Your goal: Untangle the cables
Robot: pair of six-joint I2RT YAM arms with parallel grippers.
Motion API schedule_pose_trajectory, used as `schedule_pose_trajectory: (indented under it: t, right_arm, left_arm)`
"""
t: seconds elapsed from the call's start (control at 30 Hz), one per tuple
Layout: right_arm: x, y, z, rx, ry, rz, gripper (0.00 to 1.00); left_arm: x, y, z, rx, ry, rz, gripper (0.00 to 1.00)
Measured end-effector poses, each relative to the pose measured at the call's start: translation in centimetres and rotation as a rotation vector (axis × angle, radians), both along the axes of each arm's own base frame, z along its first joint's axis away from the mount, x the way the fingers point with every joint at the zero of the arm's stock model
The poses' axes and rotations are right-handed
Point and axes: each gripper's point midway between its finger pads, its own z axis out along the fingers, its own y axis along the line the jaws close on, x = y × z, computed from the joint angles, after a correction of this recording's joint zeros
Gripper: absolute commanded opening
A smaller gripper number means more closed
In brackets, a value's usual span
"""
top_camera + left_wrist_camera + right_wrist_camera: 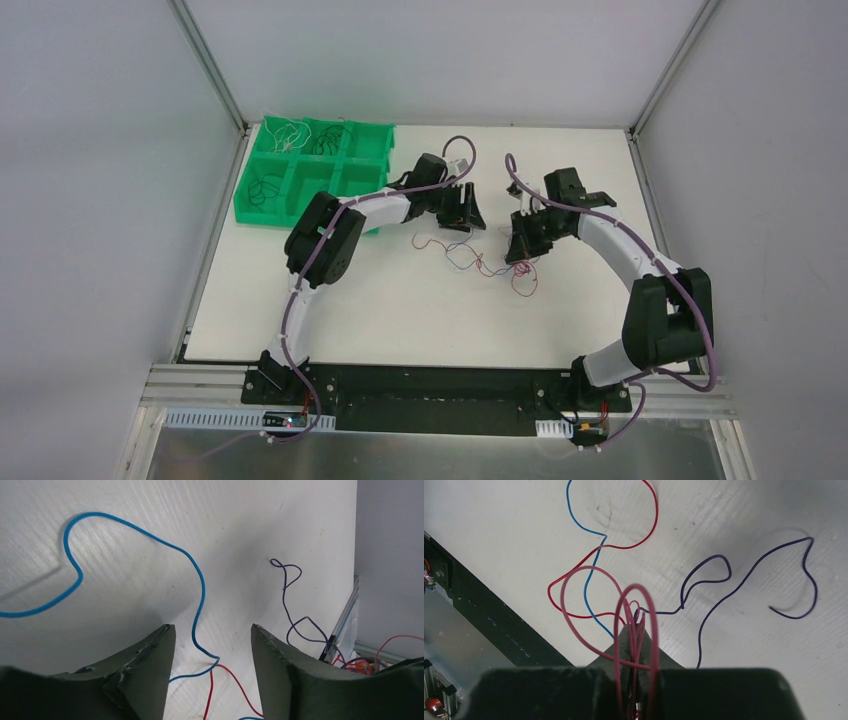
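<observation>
The cables (pixel 478 262), a tangle of red, blue and dark strands, lie mid-way across the desk (pixel 400 310) between your two claws. Your right claw (pixel 633 630) is clenched on red loops; your left claw (pixel 212 630) hangs released above a blue strand.

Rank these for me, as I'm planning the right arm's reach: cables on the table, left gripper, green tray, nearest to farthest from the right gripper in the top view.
1. The cables, right at the right gripper, trailing to its left.
2. The left gripper, across the gap on the left.
3. The green tray, far left, at the back corner.
</observation>
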Motion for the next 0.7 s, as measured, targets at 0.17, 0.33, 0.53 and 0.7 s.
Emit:
schedule_pose_trajectory:
  t: [0.17,0.33,0.53,0.7]
  right_arm:
    - [-0.4,-0.9,-0.7,-0.023,0.014,-0.012,0.0]
    - [-0.2,-2.2,-1.4,-0.077,0.005,-0.018,0.03]
    - [1.0,-6.0,-3.8,-0.195,0.017,-0.055,0.09]
    - [0.9,-8.8,-7.3,-0.322,0.087,-0.032,0.17]
  left_arm:
    - [1.5,-1.1,0.3,-0.024,0.014,0.025,0.0]
    - [3.1,-1.2,3.2,-0.06,-0.031,0.033,0.0]
    - [5.3,4.0,14.9,-0.161,-0.151,0.092,0.0]
    - [7.8,11.1,30.9,-0.297,-0.438,0.161,0.0]
